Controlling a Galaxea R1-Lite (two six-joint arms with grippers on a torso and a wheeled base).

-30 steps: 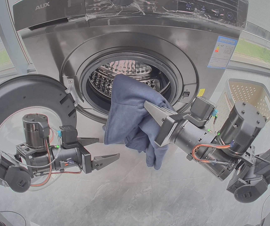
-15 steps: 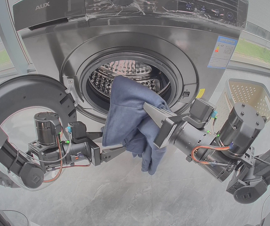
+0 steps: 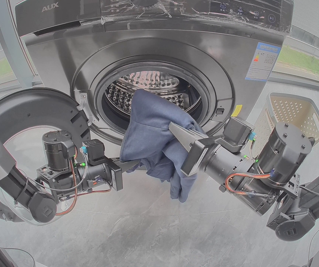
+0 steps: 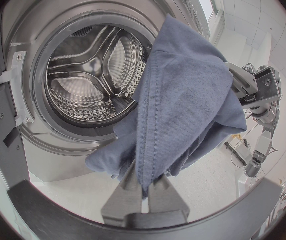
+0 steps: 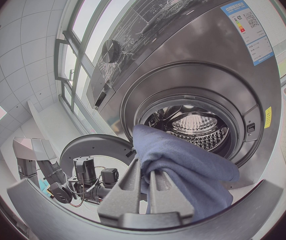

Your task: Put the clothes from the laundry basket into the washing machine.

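Grey stone floor (image 3: 148, 227) stretched before the washing machine (image 3: 167, 45), whose round door (image 3: 29, 108) stood swung open just behind your left gripper (image 4: 145, 179). Your right gripper (image 3: 172, 127) was clenched on the blue garment (image 3: 150, 127), holding it up directly in front of the drum (image 3: 144, 84). The cloth rose in a peak above that claw's tips and overlapped the lower rim of the opening. The rest draped below the claw in loose folds, hanging clear of the floor. Your left gripper sat lower than the right one and to its left. It was pinched shut on the garment's stitched hem, which ran upward from between its tips. Ahead of both claws, past the cloth, the steel drum showed its perforated wall and raised paddles. The beige laundry basket (image 3: 297, 112) stood on the floor beside the machine, behind and to the right of your right gripper, well apart from the garment.
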